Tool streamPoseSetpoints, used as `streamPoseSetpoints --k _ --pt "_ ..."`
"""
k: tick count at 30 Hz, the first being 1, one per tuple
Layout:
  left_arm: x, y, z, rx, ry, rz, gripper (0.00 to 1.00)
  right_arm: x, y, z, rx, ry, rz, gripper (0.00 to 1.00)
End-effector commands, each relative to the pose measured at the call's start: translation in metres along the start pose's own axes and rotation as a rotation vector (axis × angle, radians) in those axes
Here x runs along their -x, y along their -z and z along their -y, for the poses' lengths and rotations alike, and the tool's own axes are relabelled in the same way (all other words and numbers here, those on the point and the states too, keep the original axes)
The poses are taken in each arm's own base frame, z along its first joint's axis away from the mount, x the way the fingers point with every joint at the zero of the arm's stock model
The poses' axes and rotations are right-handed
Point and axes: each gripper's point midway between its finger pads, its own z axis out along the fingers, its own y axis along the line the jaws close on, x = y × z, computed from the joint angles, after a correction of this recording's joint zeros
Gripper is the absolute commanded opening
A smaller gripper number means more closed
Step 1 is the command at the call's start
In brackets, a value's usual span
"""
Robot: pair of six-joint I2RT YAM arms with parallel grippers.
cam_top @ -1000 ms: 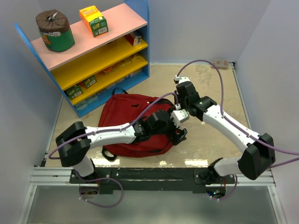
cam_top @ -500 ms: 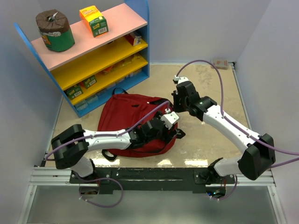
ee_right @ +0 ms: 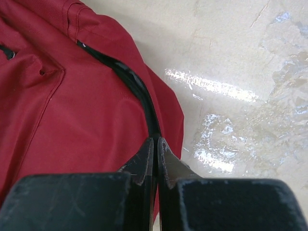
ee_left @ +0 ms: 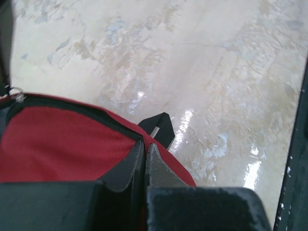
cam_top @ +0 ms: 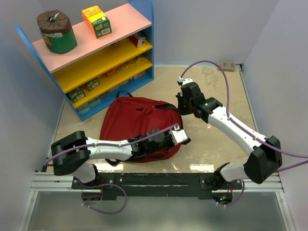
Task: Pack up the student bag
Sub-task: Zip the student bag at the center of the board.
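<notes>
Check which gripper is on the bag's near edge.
The left gripper: shut at the student bag's near-right edge, beside a black strap loop. The right gripper pinches the far-right edge, along the zipper.

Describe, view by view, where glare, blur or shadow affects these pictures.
Top external: evenly lit and sharp, with small white glare patches on the table near its front edge. Left wrist: bright reflections streak the table beyond the student bag; the left gripper is dark and soft-edged. Right wrist: a glare band crosses the table; the right gripper is underexposed, near black.
</notes>
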Motion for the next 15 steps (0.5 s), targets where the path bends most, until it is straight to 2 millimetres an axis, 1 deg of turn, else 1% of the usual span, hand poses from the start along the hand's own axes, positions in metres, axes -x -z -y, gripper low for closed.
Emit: streamPoseSetpoints --k 1,2,3,4,5,6,7,8,9,10,11,12,13,14,15 --pt "0.030 0.007 0.048 -0.169 -0.178 0.125 0.00 0.028 -0.006 0.002 -0.041 0.030 0.051 0.00" --pt "0.029 0.010 0.056 -0.198 -0.204 0.123 0.00 0.032 -0.009 0.005 -0.057 0.039 0.056 0.00" --pt "0.029 0.012 0.068 -0.246 -0.224 0.130 0.00 0.040 -0.009 0.005 -0.063 0.039 0.071 0.00" --pt "0.030 0.015 0.079 -0.280 -0.261 0.137 0.00 0.039 -0.016 0.006 -0.076 0.044 0.059 0.00" --pt "0.031 0.016 0.084 -0.298 -0.273 0.141 0.00 0.042 -0.018 0.006 -0.077 0.049 0.060 0.00" --pt "0.033 0.018 0.091 -0.329 -0.284 0.149 0.00 0.049 -0.019 0.003 -0.070 0.048 0.074 0.00" --pt "0.033 0.019 0.097 -0.349 -0.304 0.153 0.00 0.050 -0.023 0.002 -0.068 0.049 0.068 0.00" --pt "0.034 0.019 0.099 -0.360 -0.313 0.156 0.00 0.051 -0.025 -0.001 -0.055 0.047 0.068 0.00" --pt "0.035 0.021 0.104 -0.388 -0.316 0.163 0.00 0.059 -0.024 -0.007 -0.032 0.042 0.083 0.00" --pt "0.034 0.021 0.107 -0.403 -0.332 0.166 0.00 0.058 -0.030 -0.010 -0.020 0.038 0.074 0.00" --pt "0.036 0.021 0.111 -0.414 -0.337 0.173 0.00 0.061 -0.031 -0.013 -0.006 0.032 0.079 0.00" --pt "0.038 0.022 0.115 -0.432 -0.336 0.179 0.00 0.068 -0.032 -0.017 0.006 0.028 0.094 0.00" --pt "0.039 0.022 0.118 -0.450 -0.348 0.184 0.00 0.070 -0.035 -0.019 0.006 0.027 0.096 0.00" --pt "0.044 0.022 0.121 -0.460 -0.351 0.192 0.00 0.068 -0.042 -0.018 -0.004 0.029 0.087 0.00" --pt "0.045 0.021 0.122 -0.462 -0.354 0.192 0.00 0.072 -0.045 -0.015 -0.029 0.031 0.095 0.00"
